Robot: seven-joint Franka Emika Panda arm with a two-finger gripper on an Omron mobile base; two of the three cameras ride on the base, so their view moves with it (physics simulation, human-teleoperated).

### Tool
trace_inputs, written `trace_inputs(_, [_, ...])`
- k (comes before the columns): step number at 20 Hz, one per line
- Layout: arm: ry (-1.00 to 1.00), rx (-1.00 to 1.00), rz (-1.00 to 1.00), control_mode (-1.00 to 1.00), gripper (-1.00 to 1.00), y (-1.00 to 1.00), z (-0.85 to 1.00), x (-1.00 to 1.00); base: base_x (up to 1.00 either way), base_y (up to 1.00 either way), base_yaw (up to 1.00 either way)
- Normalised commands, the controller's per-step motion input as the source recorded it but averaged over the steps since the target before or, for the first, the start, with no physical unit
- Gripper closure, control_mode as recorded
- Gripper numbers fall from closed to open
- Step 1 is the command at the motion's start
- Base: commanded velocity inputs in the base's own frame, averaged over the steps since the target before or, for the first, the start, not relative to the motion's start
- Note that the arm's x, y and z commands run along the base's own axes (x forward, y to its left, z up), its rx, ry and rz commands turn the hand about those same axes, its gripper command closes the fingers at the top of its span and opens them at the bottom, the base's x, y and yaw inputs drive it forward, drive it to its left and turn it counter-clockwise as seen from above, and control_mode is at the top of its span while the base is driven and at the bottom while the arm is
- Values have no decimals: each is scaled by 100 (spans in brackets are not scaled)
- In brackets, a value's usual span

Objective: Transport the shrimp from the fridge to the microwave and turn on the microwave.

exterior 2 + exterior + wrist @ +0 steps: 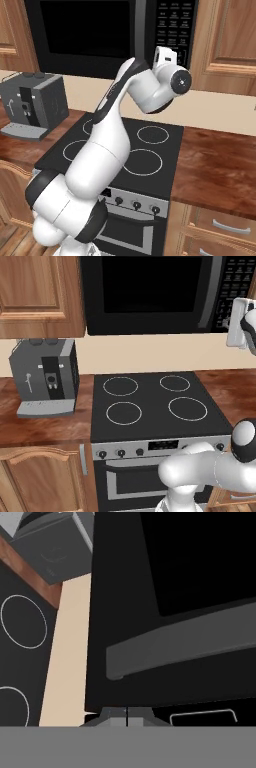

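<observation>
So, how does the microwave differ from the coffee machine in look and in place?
The microwave is a large black box mounted high above the stove; the coffee machine is smaller, grey and black, and stands on the wooden counter left of the stove. The microwave has a long handle and a keypad; the coffee machine has neither. Both are boxy.

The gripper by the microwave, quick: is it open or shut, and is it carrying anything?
Gripper: shut, fingertips together, nothing visible between them, right up against the microwave front near its handle.
</observation>
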Motion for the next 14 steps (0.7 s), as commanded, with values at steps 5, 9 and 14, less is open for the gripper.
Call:
trace_inputs(5, [0,0,0,-100,100,0,0,9,0,0,0])
trace_inputs(9, [0,0,0,-100,100,0,0,0,0,0,0])
trace_inputs(14, [-1,0,0,-100,100,-8,0,0,0,0,0])
